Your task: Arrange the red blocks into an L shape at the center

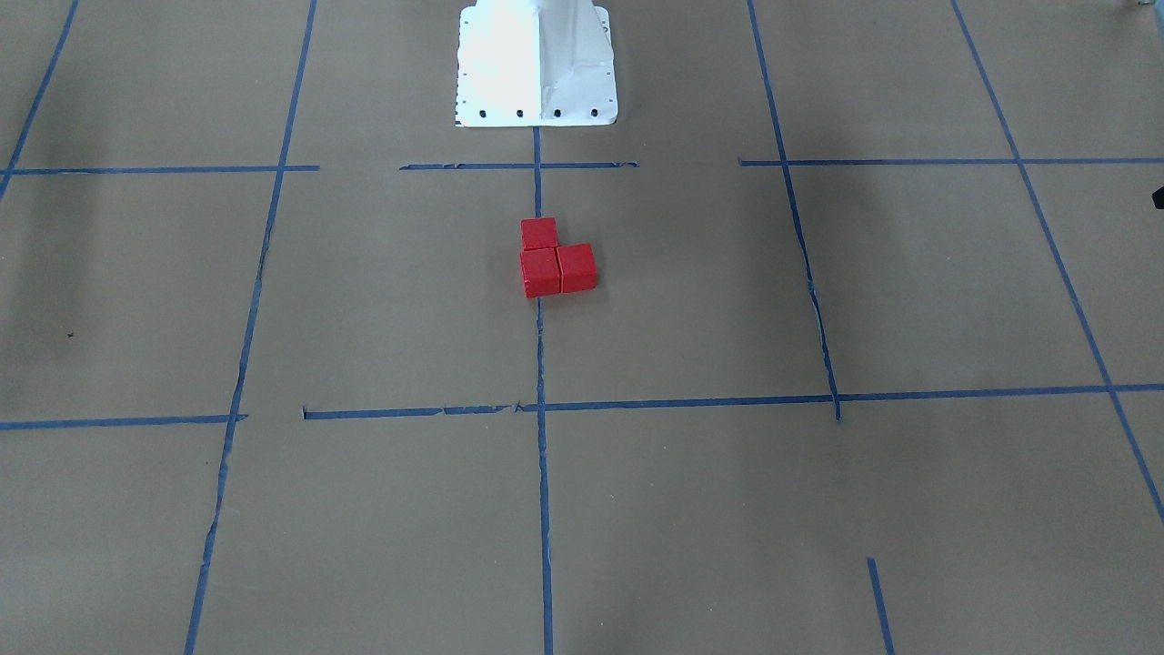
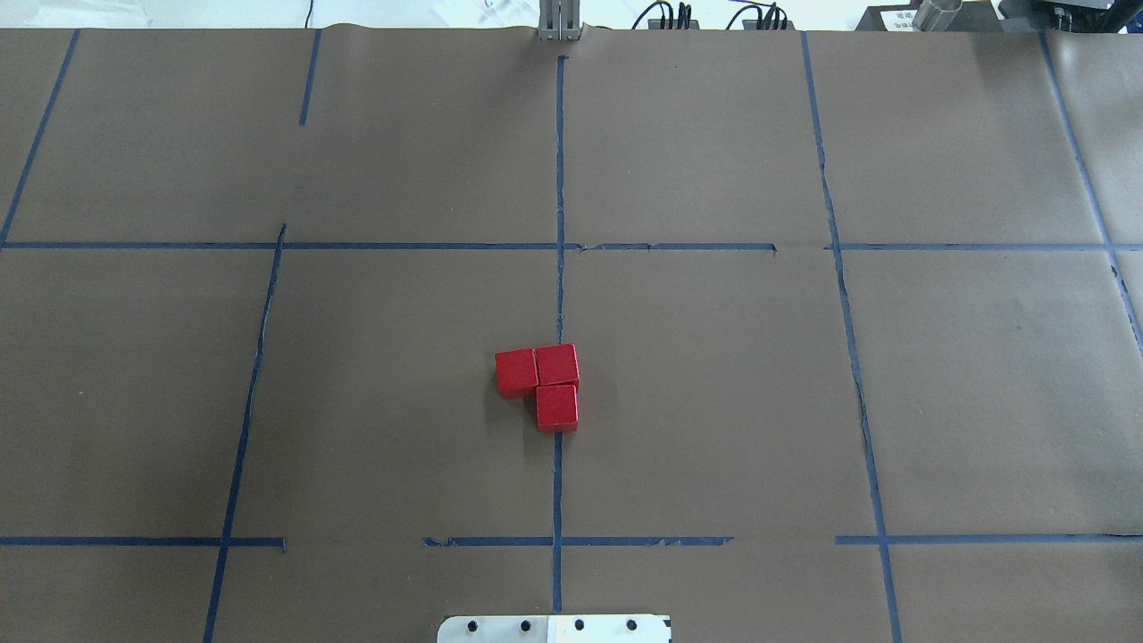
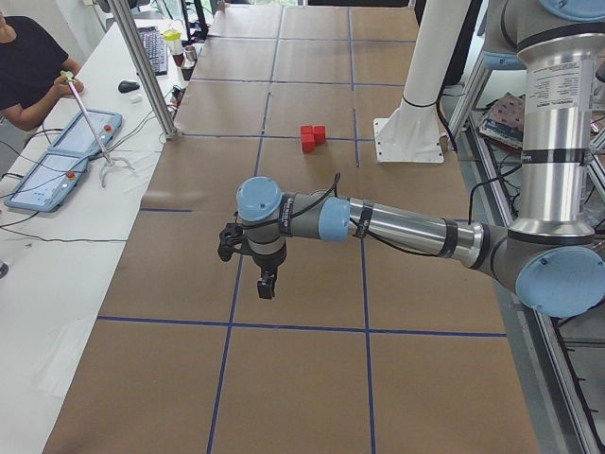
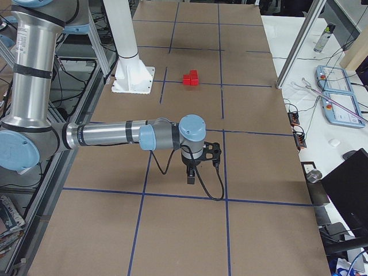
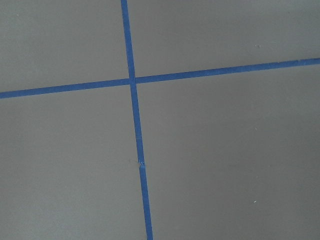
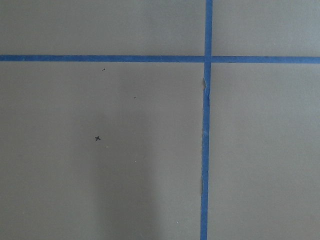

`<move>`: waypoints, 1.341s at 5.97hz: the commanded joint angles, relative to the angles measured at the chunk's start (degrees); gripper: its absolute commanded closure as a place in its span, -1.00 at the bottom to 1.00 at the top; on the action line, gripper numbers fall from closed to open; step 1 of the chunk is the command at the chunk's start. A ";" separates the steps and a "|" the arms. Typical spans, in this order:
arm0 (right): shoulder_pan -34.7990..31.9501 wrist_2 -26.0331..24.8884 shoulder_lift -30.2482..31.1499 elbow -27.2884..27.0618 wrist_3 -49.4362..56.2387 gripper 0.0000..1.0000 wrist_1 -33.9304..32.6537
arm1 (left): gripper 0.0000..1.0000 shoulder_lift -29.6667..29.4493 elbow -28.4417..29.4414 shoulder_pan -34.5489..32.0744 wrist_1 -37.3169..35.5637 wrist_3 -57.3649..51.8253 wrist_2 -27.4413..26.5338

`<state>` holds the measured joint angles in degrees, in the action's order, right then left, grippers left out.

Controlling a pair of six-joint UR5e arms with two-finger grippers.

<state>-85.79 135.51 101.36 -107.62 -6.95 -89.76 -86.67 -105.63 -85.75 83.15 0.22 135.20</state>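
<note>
Three red blocks sit touching in an L shape on the brown paper by the center blue tape line. They also show in the front view, the left side view and the right side view. My left gripper hangs over the table far from the blocks, seen only in the left side view; I cannot tell its state. My right gripper hangs likewise, seen only in the right side view; I cannot tell its state. Both wrist views show only paper and tape.
The white robot base stands at the table's robot-side edge. Blue tape lines form a grid on the brown paper. A person sits at a side desk with teach pendants. A metal post stands at the table edge.
</note>
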 commanded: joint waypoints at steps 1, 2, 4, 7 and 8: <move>0.01 -0.16 -0.37 0.39 0.01 -1.00 -0.07 | -1.00 -0.16 -1.86 -0.21 0.17 -0.04 -0.29; 0.01 -0.25 0.06 0.22 0.01 -1.00 0.02 | -1.00 0.62 -1.34 -0.21 0.43 -0.13 -0.20; 0.01 0.27 0.15 0.13 0.01 -1.00 0.11 | -1.00 0.72 -1.07 -0.12 0.00 0.05 0.41; 0.01 0.89 0.42 -0.67 0.01 -1.00 -0.07 | -1.00 0.98 -0.91 -0.21 -0.09 0.05 0.41; 0.01 0.89 0.33 -0.67 0.01 -1.00 0.02 | -1.00 0.98 -0.37 -0.12 -0.09 0.05 0.41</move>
<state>-85.78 136.34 101.75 -108.24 -6.94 -89.80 -85.70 -106.59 -85.94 83.00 0.24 135.64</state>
